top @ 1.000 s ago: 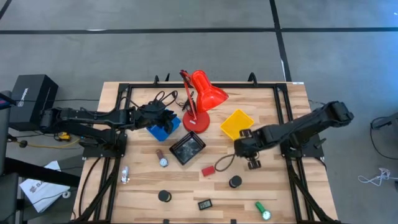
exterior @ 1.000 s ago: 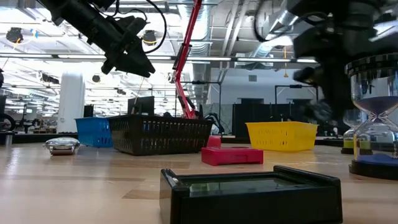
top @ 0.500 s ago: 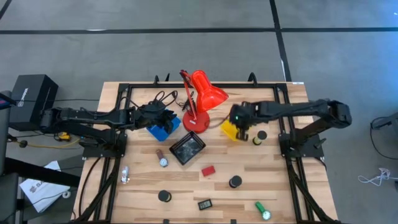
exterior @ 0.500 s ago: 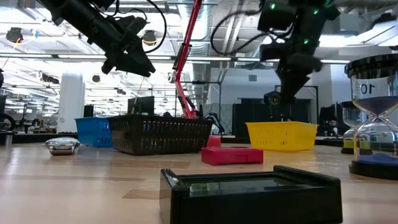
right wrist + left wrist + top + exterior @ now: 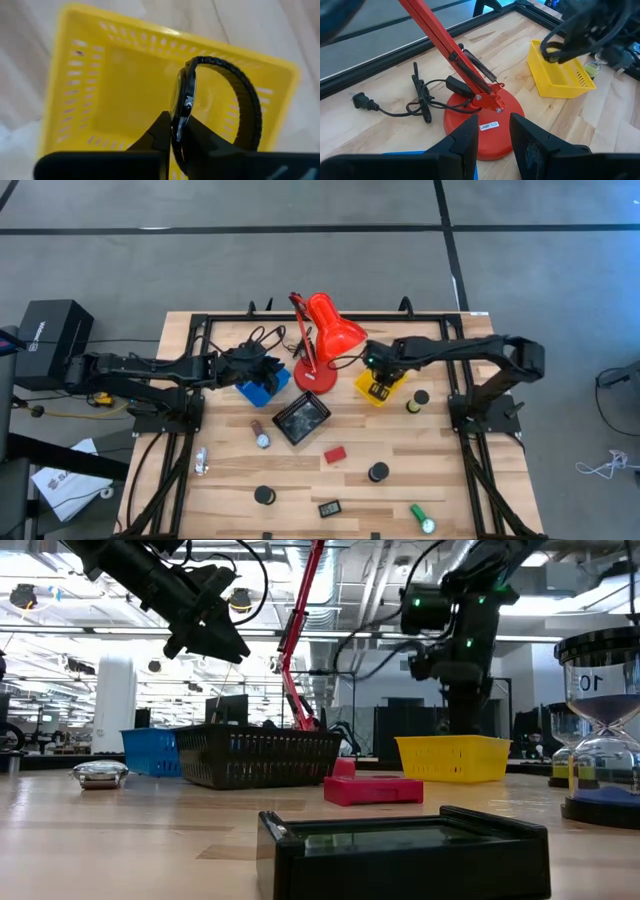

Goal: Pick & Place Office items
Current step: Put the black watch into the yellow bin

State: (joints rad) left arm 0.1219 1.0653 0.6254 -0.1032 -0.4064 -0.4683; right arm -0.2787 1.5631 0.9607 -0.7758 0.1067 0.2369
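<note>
R gripper (image 5: 176,131) is over the yellow tray (image 5: 383,383), fingers pinched on a black wristwatch (image 5: 220,105). It grips the watch at the case, which stands on edge btwn the fingertips, w/ the band arcing out to one side as a closed loop. The loop's long axis runs roughly across the tray's open face in the right wrist view; which way it lies on the table can't be read from overhead, since the gripper covers it there. In the low view the R arm (image 5: 455,630) comes down behind the tray's near rim.

L gripper (image 5: 262,368) hangs over the blue tray (image 5: 262,388), left of the red desk lamp (image 5: 322,340). Its fingers (image 5: 461,145) stand a little apart w/ nothing btwn them.

Other items on the wood table (image 5: 230,470):
- black mesh tray (image 5: 302,418) near the lamp base
- red block (image 5: 335,453) nearer than that tray, long axis roughly left-right, slightly tilted
- black round disc (image 5: 378,472) right of the block, another (image 5: 264,495) at near left
- small black rectangle (image 5: 329,507) btwn the discs, long axis left-right
- green cylinder (image 5: 422,518) near right corner, lying at a diagonal
- silvery bit (image 5: 201,461) at left edge
- hourglass (image 5: 415,401) just right of the yellow tray
</note>
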